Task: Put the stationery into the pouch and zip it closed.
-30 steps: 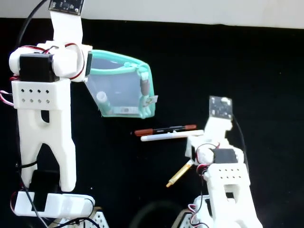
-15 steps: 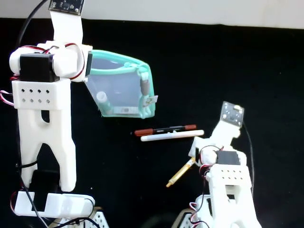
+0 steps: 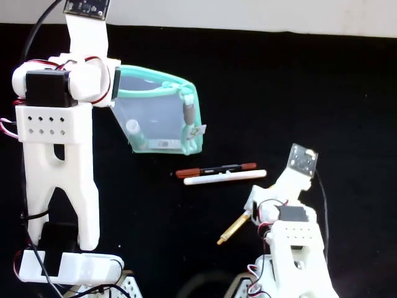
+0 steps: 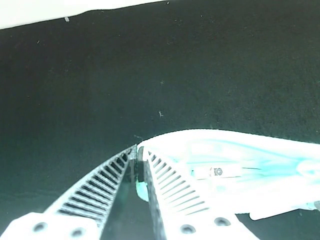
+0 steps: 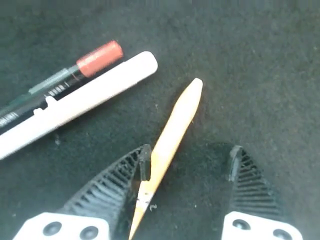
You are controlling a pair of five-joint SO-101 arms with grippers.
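Pouch (image 3: 158, 112), clear plastic with teal trim, pinched at its edge by left gripper (image 4: 136, 160), small tube (image 3: 134, 128) inside. Right gripper (image 5: 190, 162) spread wide; slim yellow pencil (image 5: 172, 127) between fingers (image 5: 117, 187), against one.

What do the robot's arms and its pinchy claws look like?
The left arm and right arm are chunky white plastic with black motor blocks, rows of small round holes, and thin red, white and black cables. The left gripper and right gripper have ribbed, slotted fingers on white bases.
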